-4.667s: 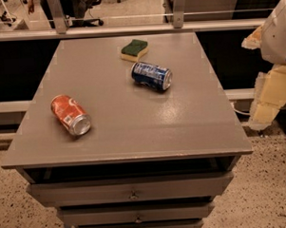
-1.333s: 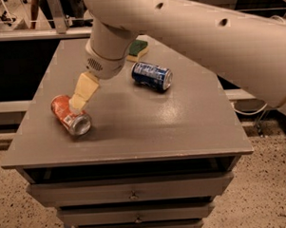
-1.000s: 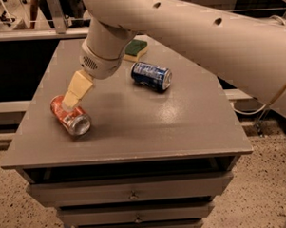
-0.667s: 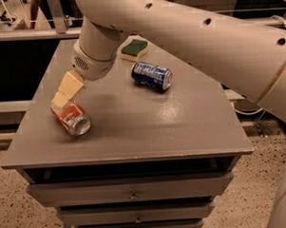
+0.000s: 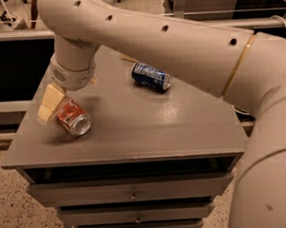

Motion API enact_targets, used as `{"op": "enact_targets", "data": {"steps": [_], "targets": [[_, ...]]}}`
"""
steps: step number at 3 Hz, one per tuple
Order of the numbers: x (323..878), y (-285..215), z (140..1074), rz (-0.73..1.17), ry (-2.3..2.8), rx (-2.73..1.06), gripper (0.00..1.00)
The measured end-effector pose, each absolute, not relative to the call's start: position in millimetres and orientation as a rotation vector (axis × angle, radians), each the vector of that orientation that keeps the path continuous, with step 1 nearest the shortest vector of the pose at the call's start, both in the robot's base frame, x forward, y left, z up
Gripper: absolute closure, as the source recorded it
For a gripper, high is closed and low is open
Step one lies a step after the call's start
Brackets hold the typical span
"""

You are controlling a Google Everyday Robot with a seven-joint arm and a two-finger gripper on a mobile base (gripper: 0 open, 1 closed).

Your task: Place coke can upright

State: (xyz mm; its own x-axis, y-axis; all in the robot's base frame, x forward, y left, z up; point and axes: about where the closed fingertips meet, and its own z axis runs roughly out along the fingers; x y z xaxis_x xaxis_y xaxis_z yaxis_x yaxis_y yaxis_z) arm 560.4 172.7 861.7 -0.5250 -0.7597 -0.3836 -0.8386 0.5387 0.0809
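The coke can (image 5: 73, 118) is red-orange with a silver end and lies on its side near the front left of the grey table (image 5: 148, 130), its silver end facing the front right. My gripper (image 5: 49, 105) hangs from the big cream arm and is low over the table, right at the can's far left end. I cannot tell whether it touches the can.
A blue can (image 5: 152, 76) lies on its side at the table's middle back. The cream arm (image 5: 178, 43) spans the back and right of the view. Drawers (image 5: 133, 196) sit below the tabletop. The table's left edge is close to the coke can.
The gripper has moved left and down, from above the coke can to its far left end. The coke can still lies on its side, and the blue can has not moved.
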Motion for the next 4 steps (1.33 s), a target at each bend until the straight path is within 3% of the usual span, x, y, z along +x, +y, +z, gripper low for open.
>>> {"op": "enact_targets", "data": {"steps": [1, 2, 4], "targets": [[562.0, 178.4, 850.0, 0.263, 2.520, -1.308, 0.00], [562.8, 182.8, 845.4, 0.191, 2.535, -1.263, 0.15], [570.7, 186.6, 855.0, 0.105, 2.505, -1.192, 0.61]]}}
